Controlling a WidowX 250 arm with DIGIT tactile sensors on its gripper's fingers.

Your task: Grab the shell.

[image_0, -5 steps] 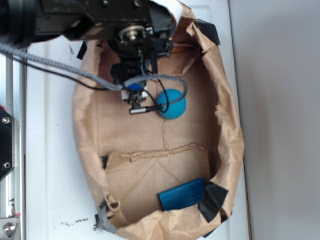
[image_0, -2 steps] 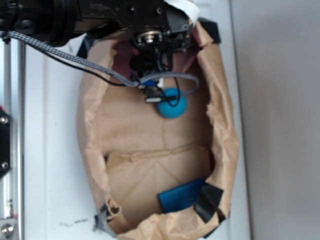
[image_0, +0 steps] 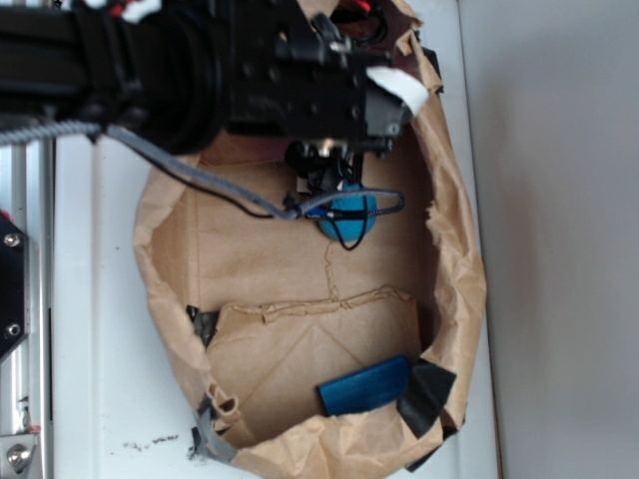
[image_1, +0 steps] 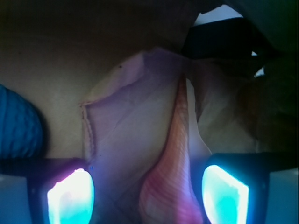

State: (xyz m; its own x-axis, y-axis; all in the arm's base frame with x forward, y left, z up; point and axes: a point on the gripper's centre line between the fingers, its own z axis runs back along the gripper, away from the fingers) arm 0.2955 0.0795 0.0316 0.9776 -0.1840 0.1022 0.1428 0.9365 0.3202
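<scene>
Where the paper bag (image_0: 454, 269) stands open on the white worktop (image_0: 100, 299), the following items are recorded. Shell (image_1: 175, 168): ribbed, orange-pink, seen between the parted pads (image_1: 223, 196) of the claw (image_1: 147, 196), thin tip pointing away; not yet gripped. Claw: held open astride the shell, judged ready for closing. Blue ball (image_0: 347, 215): just beside the claw, largely hidden by the arm. Blue block (image_0: 364, 386): well apart, near the bag's taped rim.
</scene>
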